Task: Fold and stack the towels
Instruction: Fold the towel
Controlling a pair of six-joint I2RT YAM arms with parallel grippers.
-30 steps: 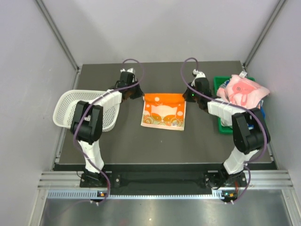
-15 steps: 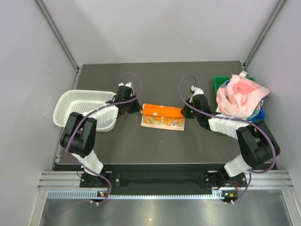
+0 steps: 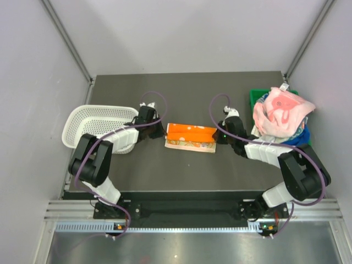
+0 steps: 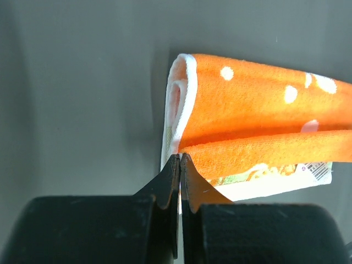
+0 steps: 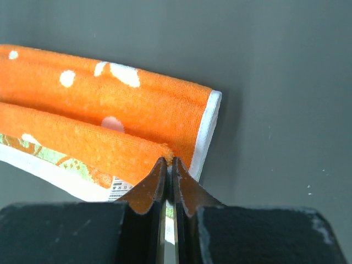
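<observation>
An orange towel (image 3: pixel 191 137) with white dots lies mid-table, its far half doubled over toward the near edge. My left gripper (image 3: pixel 163 133) pinches the folded layer at the towel's left end. In the left wrist view the gripper (image 4: pixel 180 158) is shut on the orange hem (image 4: pixel 258 99). My right gripper (image 3: pixel 218 136) holds the right end. Orange pile (image 5: pixel 110 104) shows between its closed tips (image 5: pixel 169 161). More towels sit heaped at the right: a pink one with white motifs (image 3: pixel 281 113) over a blue one (image 3: pixel 300 135).
A white mesh basket (image 3: pixel 91 124) stands at the left edge, close to the left arm. A green bin (image 3: pixel 256 99) under the towel heap sits at the right rear. Grey walls close in on both sides.
Both grippers have pulled the towel's far edge toward the near side and down, folding the spread towel into a narrow band. Both arms have dropped low.
</observation>
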